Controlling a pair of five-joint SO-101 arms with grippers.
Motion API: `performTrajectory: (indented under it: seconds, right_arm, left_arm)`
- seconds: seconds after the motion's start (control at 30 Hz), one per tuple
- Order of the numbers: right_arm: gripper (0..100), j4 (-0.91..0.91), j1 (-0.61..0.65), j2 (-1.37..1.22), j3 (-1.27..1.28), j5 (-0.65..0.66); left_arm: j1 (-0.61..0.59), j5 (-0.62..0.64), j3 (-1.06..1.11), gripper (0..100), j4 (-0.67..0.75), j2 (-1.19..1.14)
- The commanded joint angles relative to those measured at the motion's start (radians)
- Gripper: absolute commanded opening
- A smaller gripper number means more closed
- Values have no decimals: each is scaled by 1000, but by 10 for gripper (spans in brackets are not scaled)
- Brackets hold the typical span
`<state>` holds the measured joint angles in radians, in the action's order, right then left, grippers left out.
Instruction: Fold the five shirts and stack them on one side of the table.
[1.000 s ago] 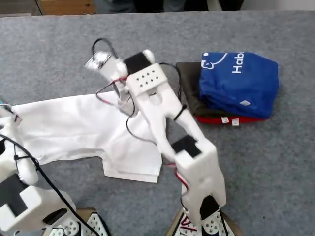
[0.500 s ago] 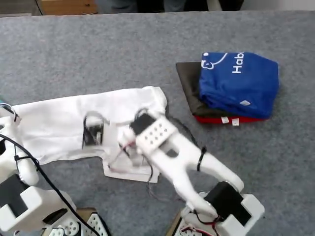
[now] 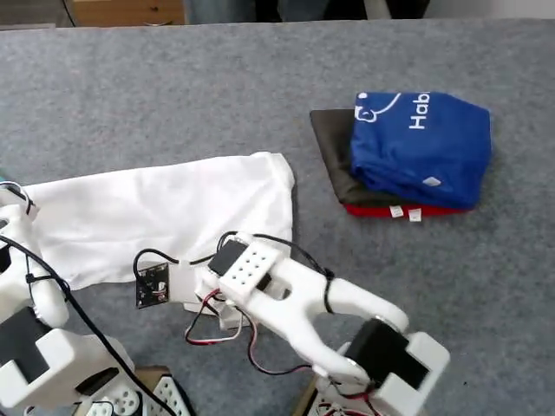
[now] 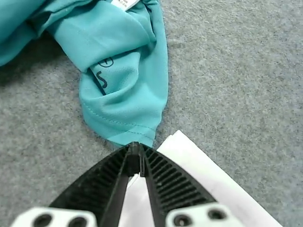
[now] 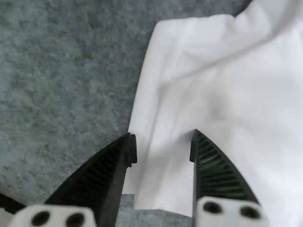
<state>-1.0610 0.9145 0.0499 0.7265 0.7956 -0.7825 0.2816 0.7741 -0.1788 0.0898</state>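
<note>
Right arm lies stretched low along the near edge of the white fabric T-shirt (image 3: 156, 217). The right tool (image 5: 162, 142) is partly open, black jaws straddling the shirt's hem corner. Left arm sits bunched at the white shirt's left end. The left tool (image 4: 136, 152) is pressed together, tips right where a crumpled teal jersey shirt (image 4: 123, 71) meets the white shirt's corner. Whether it pinches cloth, can't tell.

The white shirt lies spread on the grey felt-covered bench (image 3: 173, 78). To its right is a stack: blue folded shirt (image 3: 421, 147) on top, dark brown folded shirt (image 3: 331, 152) and red folded shirt (image 3: 381, 211) beneath. Pale wooden furniture (image 3: 121, 10) stands beyond the bench.
</note>
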Motion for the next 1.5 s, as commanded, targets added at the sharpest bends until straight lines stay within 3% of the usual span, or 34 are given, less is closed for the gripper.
performTrajectory:
  seconds: [0.0,0.37,0.43,0.57,0.87,1.13,1.47]
  right_arm:
    - [201,60,3,-68,-4,-12]
    - [197,75,-6,-102,-16,-14]
    - [168,77,-6,-102,-16,-26]
    - [13,89,-11,-102,-18,-55]
    - [12,69,-103,-102,-102,-95]
    - [12,-218,-178,-127,-449,-86]
    - [14,-382,-249,-401,-894,107]
  left_arm:
    - [13,-9,-5,29,11,32]
    - [15,-11,-5,29,6,32]
    - [15,-11,-5,29,6,32]
    - [13,-11,-5,29,6,32]
    - [15,-12,-5,29,8,32]
    - [16,-12,-5,29,11,32]
    - [16,-12,-5,29,12,32]
